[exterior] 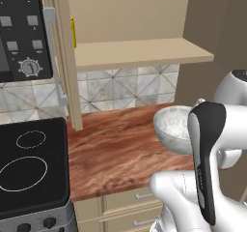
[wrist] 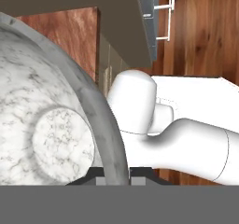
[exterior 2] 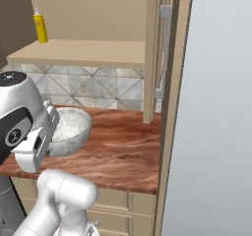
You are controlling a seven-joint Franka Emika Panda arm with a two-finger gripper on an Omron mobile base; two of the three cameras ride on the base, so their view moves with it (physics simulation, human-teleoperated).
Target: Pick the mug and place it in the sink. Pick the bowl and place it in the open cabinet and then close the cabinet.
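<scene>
The bowl (wrist: 42,125), mottled grey-white like stone, has its rim running down between my fingertips, and my gripper (wrist: 114,174) is shut on that rim. In the base views the bowl (exterior: 170,124) (exterior 2: 69,127) sits at counter height over the wooden counter (exterior: 116,149), partly behind my arm; whether it touches the wood I cannot tell. Above it the beige cabinet (exterior: 144,52) (exterior 2: 83,50) stands open. One door (exterior: 62,57) swings out to the left and the other door (exterior 2: 153,53) to the right. The mug and the sink are out of view.
A yellow bottle (exterior 2: 40,27) stands on the cabinet shelf. A black cooktop (exterior: 34,168) lies left of the counter, below a dark control panel (exterior: 24,33). Beige drawers (exterior: 130,207) run under the counter. A tall pale panel (exterior 2: 216,107) closes off the right side.
</scene>
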